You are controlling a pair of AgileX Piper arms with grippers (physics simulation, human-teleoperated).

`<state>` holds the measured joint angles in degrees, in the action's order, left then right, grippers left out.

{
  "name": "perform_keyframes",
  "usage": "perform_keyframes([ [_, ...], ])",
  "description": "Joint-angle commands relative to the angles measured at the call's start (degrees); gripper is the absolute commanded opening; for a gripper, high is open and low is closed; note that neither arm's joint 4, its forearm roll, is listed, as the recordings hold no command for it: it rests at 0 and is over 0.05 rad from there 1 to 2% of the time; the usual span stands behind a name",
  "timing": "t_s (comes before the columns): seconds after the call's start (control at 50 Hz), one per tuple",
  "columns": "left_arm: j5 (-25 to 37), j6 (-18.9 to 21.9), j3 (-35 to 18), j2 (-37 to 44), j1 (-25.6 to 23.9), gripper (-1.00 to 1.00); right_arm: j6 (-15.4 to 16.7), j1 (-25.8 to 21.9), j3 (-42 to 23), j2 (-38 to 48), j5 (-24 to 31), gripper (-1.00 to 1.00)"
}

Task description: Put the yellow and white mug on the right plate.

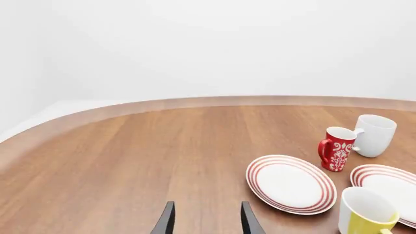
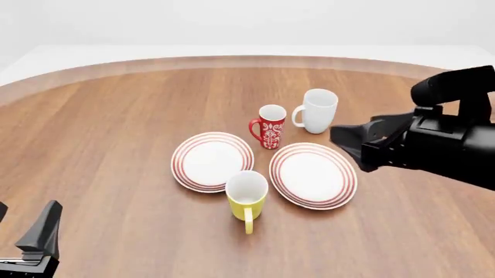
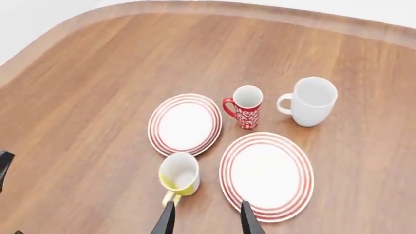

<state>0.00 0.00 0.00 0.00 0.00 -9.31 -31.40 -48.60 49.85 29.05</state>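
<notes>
here the right tool hangs above the counter with its two dark fingertips spread apart and nothing between them. in its wrist view the tips frame the near side of the scene: one tip sits just by the handle of the yellow mug, the other over the near rim of the right plate. in the front view the right arm comes in as a bulky black mass from the right edge, its front end level with the right plate's far right side; the tool's tips cannot be made out there.

the yellow mug stands upright on the bare wood, white inside, handle pointing toward the arms' side. it is in front of the gap between the two plates, its rim overlapping the left plate's near right edge in the picture and lying just beside the right plate's near left edge. it is not on either plate.

behind the plates stand the red mug and, to its right, the white mug, both upright.

the left tool is low at the near left corner, well apart from the mugs, its fingers parted and empty, pointing across open wood with the yellow mug off to one side.
</notes>
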Motion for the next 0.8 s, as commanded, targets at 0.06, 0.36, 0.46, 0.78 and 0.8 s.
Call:
perform_keyframes([
  [0.06, 0.00, 0.00, 0.00, 0.00, 0.00, 1.00, -2.16, -1.63, -1.43, 3.47, 0.93, 1.00],
  [0.36, 0.00, 0.00, 0.00, 0.00, 0.00, 1.00, -2.90, -5.29, -1.75, 6.11, 0.01, 1.00],
  [0.46, 0.00, 0.00, 0.00, 0.00, 0.00, 1.00, -3.11, -5.57, -1.95, 6.55, -0.43, 1.00],
  [0.78, 0.00, 0.00, 0.00, 0.00, 0.00, 1.00, -4.94, -8.83, -0.18, 6.66, -2.49, 1.00],
  [0.8, 0.00, 0.00, 0.00, 0.00, 0.00, 1.00, -4.88, -8.86, -0.15, 6.67, -2.67, 1.00],
])
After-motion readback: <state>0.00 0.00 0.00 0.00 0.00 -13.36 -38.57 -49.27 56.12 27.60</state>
